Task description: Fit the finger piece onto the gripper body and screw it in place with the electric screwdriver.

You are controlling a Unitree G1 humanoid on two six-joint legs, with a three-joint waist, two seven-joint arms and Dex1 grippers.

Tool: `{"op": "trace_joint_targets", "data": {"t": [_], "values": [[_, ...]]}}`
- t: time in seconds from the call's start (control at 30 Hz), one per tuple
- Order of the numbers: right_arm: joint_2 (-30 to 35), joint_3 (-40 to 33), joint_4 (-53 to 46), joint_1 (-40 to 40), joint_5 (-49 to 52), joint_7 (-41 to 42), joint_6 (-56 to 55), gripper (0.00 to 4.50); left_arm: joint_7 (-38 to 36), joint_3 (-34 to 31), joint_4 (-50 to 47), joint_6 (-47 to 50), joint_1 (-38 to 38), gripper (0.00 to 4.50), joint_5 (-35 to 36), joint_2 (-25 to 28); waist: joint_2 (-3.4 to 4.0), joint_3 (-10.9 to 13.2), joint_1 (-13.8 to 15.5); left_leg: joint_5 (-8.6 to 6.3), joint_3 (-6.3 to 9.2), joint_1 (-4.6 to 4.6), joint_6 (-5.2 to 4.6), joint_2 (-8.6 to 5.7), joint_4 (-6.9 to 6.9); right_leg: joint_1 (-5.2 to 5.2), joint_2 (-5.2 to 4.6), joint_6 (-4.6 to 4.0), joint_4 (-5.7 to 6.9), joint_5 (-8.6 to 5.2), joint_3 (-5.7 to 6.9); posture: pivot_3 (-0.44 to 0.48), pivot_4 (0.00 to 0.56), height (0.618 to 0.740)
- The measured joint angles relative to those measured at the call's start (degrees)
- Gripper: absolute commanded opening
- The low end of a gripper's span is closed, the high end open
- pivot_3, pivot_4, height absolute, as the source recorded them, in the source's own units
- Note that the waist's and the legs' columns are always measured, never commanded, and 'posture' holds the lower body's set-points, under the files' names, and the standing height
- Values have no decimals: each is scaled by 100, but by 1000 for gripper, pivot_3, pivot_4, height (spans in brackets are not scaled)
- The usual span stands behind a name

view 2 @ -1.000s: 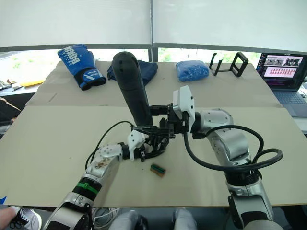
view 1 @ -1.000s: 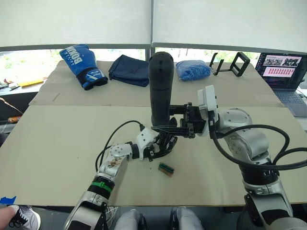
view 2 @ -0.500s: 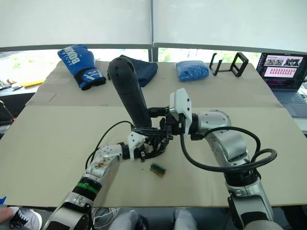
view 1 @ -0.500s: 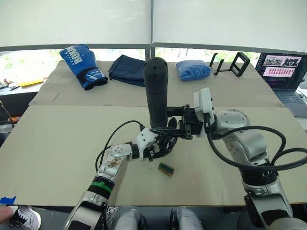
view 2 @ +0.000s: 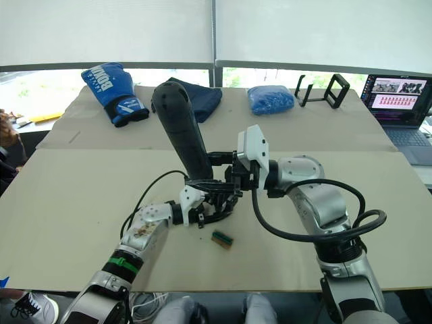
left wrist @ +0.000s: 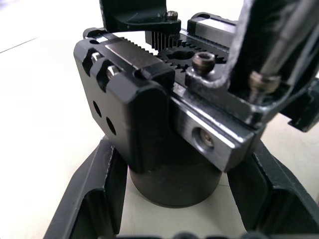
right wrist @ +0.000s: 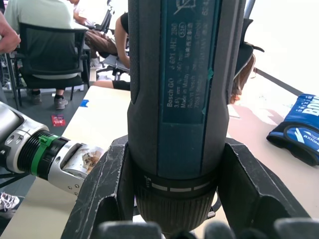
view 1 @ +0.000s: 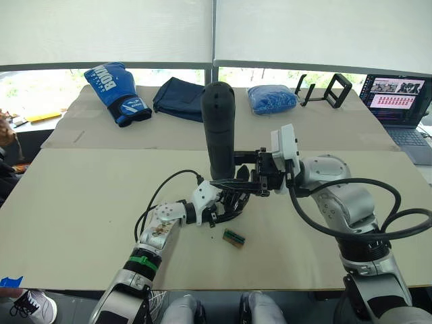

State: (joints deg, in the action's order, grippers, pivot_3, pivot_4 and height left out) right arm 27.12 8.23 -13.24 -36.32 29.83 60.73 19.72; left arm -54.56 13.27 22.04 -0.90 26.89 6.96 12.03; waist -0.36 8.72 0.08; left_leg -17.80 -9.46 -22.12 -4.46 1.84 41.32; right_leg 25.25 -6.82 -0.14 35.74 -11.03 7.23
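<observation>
The electric screwdriver [view 1: 218, 128] is a thick black cylinder standing nearly upright over the table's middle. My right gripper [view 1: 231, 171] is shut around its lower end, and its fingers [right wrist: 107, 189] clamp the collar. Right below, my left gripper [view 1: 228, 204] is shut on the gripper body [left wrist: 164, 169], with its fingers [left wrist: 92, 199] on either side of the round black base. The metal toothed mechanism [left wrist: 214, 124] faces up. A black piece [left wrist: 134, 12] with a screw head lies across its top. I cannot tell whether that is the finger piece or the body's own finger.
A small green-brown block [view 1: 233, 237] lies on the cardboard just in front of the grippers. At the back are a blue boxing glove [view 1: 116, 91], a dark cloth [view 1: 181, 98], a blue bag [view 1: 271, 98], a black stand [view 1: 324, 90] and a laptop [view 1: 401, 101]. A person [view 1: 5, 135] is at the left edge.
My right gripper has carried the screwdriver slightly left and down, closer over the gripper body. The left gripper has held still. A person has come in at the left edge.
</observation>
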Motion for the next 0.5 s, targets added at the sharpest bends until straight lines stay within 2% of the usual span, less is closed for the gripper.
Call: {"op": "trace_joint_targets", "data": {"t": [0.5], "values": [[-80, 8, 142, -6, -13, -388, 196, 1907, 15, -10, 21, 38, 0, 2304, 1, -1, 5, -5, -3, 0, 0, 15, 0, 0, -3, -10, -13, 0, 1, 0, 1, 0, 150, 740]]}}
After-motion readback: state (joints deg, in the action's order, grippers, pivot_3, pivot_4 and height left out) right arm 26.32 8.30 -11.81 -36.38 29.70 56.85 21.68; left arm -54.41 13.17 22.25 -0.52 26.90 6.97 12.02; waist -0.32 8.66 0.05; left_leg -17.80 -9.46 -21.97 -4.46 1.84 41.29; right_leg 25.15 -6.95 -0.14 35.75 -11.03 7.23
